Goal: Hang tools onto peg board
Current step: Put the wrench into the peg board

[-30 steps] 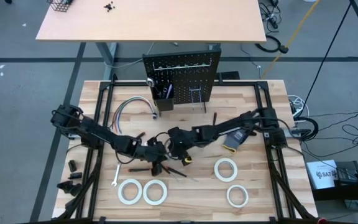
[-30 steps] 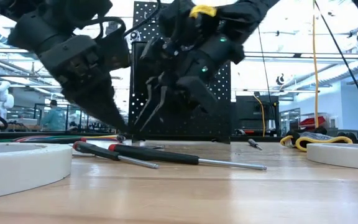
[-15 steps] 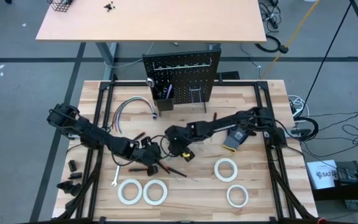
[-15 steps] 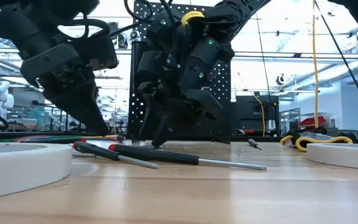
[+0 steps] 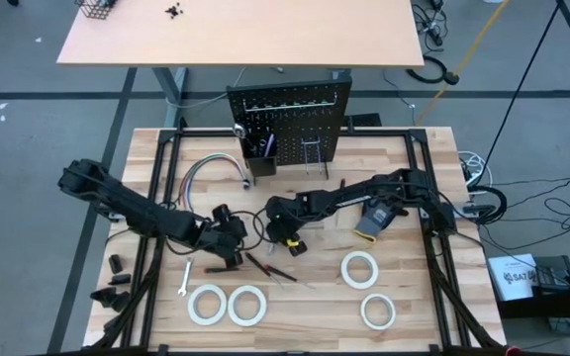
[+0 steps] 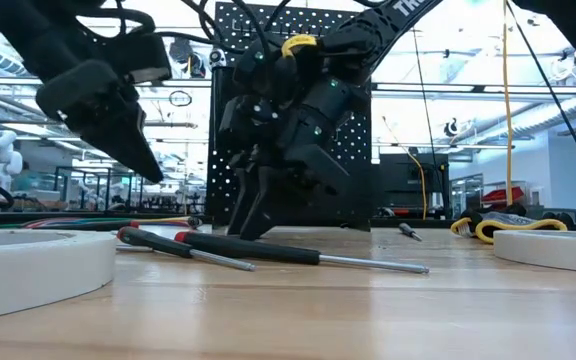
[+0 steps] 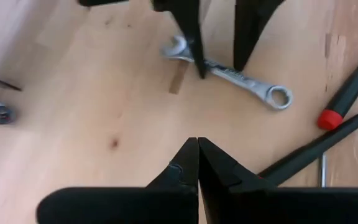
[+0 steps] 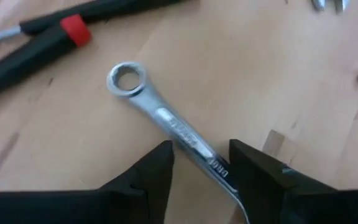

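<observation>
Only the wrist views show a silver wrench [image 8: 179, 135] lying flat between the right gripper [image 8: 201, 163]'s parted fingers, untouched. The left gripper [image 7: 197, 163], clenched and empty, hovers near that wrench. The high view shows four tape rolls [image 5: 359, 268] and one peg board [image 5: 290, 116], well apart from the wrench.

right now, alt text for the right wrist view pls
The right gripper has its two dark fingers on either side of a silver wrench lying flat on the light wooden tabletop, not yet closed on it. Black screwdrivers, one with a red collar, lie beyond the wrench's ring end.
</observation>
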`<action>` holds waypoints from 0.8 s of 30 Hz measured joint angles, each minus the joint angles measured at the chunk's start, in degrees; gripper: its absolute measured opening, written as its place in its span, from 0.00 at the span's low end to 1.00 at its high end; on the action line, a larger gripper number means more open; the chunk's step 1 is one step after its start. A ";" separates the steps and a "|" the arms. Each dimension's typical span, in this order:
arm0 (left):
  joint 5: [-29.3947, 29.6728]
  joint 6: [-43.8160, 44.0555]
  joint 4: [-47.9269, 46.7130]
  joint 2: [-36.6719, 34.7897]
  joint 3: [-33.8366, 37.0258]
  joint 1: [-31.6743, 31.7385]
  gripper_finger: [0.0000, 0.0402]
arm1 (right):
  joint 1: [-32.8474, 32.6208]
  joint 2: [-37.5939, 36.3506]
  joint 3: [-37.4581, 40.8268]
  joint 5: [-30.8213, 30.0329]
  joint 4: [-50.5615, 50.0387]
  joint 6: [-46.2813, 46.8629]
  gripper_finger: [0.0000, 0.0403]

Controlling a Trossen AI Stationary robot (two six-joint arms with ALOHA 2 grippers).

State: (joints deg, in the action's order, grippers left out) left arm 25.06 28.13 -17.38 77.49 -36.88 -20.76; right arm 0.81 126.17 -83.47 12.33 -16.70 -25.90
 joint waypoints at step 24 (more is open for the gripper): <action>-17.03 -10.61 25.26 3.99 8.36 9.08 0.00 | -4.18 -0.74 0.09 -3.62 -8.10 36.92 0.06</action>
State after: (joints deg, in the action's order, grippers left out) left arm 8.03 17.51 7.89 81.47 -28.52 -11.68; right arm -3.37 125.43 -83.39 8.71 -24.80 11.01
